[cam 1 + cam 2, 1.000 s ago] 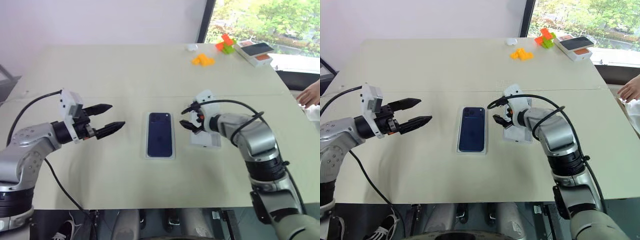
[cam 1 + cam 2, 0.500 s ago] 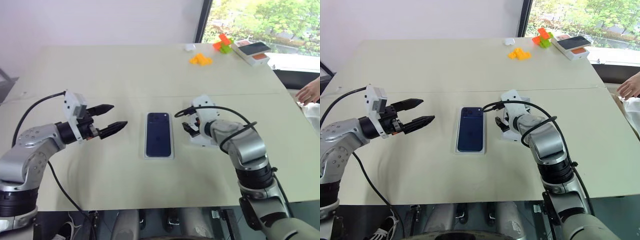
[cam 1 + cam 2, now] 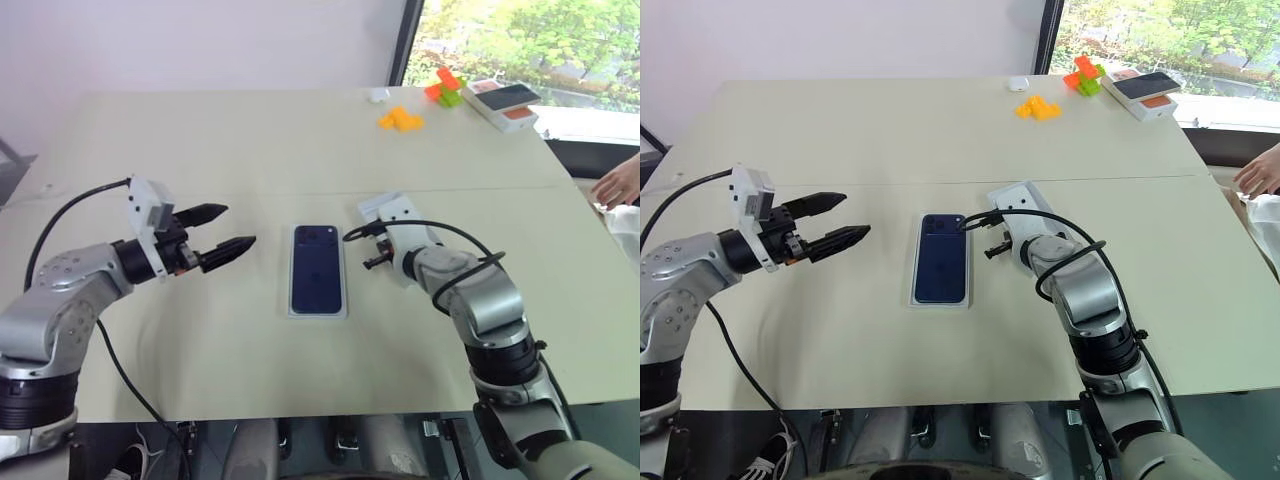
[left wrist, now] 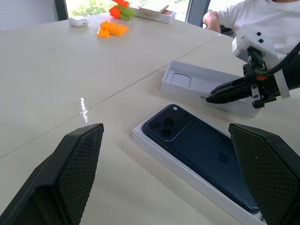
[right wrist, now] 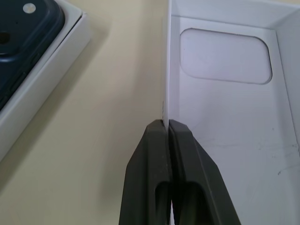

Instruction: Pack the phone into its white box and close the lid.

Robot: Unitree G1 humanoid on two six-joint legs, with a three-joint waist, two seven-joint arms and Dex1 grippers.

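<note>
The dark blue phone (image 3: 318, 268) lies back up inside the white box (image 3: 318, 313) at the table's middle, its camera cluster at the far end. Just right of it lies the lid (image 3: 385, 208), open side up, with a rounded recess in its white inside (image 5: 225, 93). My right gripper (image 5: 166, 124) is shut on the lid's thin side wall, the one nearer the phone. My right arm covers much of the lid in the head views. My left gripper (image 3: 238, 226) hangs open left of the phone, pointing toward it, with nothing between its fingers.
Orange blocks (image 3: 403, 120), red and green blocks (image 3: 447, 86), a small white object (image 3: 378, 95) and a box with an orange and dark print (image 3: 505, 104) sit at the far right. A person's hand (image 3: 618, 185) rests at the right edge.
My right gripper went from open to shut, pinching the lid's side wall. The lid's far end has swung toward the phone. My left gripper kept still and open.
</note>
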